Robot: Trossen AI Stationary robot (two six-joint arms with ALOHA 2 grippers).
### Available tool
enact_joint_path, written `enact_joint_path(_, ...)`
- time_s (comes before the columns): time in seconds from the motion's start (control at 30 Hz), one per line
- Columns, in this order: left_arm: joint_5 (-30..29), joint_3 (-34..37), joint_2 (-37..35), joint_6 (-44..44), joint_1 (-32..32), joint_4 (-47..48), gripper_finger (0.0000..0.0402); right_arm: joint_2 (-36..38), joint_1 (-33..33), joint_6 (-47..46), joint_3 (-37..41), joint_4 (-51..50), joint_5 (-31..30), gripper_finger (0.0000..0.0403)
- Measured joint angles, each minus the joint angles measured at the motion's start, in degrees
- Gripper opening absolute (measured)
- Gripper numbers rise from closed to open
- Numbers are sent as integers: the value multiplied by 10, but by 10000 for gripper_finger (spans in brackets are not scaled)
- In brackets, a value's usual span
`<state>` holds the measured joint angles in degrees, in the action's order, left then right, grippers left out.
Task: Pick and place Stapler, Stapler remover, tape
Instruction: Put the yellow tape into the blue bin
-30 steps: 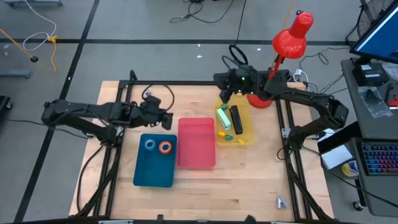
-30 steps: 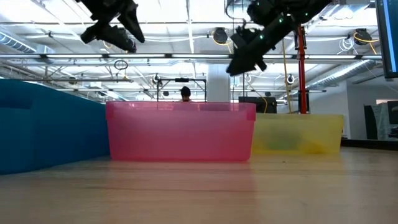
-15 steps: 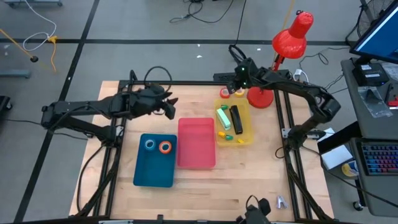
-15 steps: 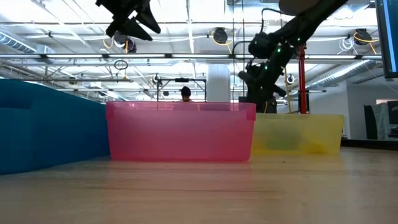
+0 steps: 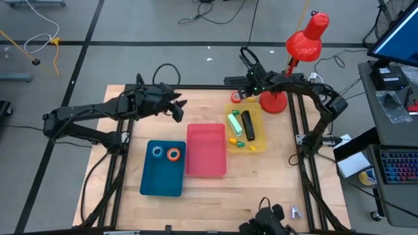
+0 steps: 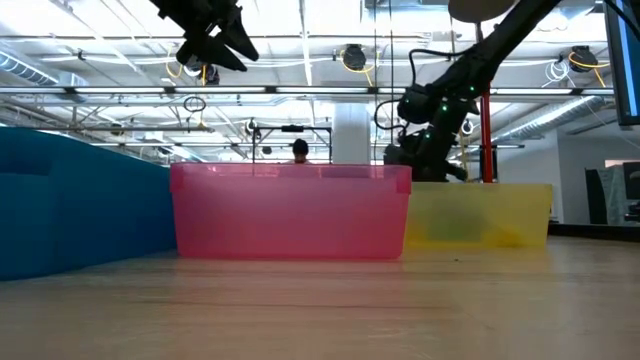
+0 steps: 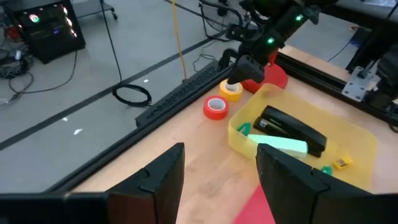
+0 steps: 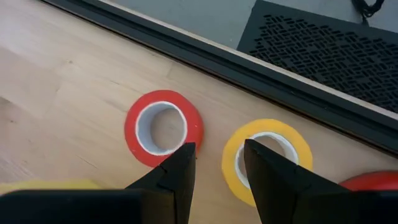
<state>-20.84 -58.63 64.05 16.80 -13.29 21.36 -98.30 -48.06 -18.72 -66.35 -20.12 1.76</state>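
The right gripper [image 8: 217, 171], fingers parted and empty, hovers over the yellow tape roll [image 8: 267, 160], a light stiff ring probably best pinched across its wall.

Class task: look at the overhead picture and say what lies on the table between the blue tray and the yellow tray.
The pink tray, empty, lies between the blue tray and the yellow tray; the high view shows this best.

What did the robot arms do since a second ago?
The right gripper swung off the yellow tray down to the red tape and yellow tape on the table, open. The left gripper moved forward, empty. Trays and their contents stayed put.
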Motion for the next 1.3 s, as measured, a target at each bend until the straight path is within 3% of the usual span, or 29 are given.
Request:
enact_joint_path(0.2,0,0,0,-6,-12,-1,200,0,-11,2,0,-36,-6,128)
enact_joint_path(0.63,0,0,0,-6,-22,-2,200,0,-14,-8,0,-67,-93,128)
enact_joint_path(1.3,0,0,0,-19,-22,-6,200,-51,-12,-73,-1,-43,-82,128)
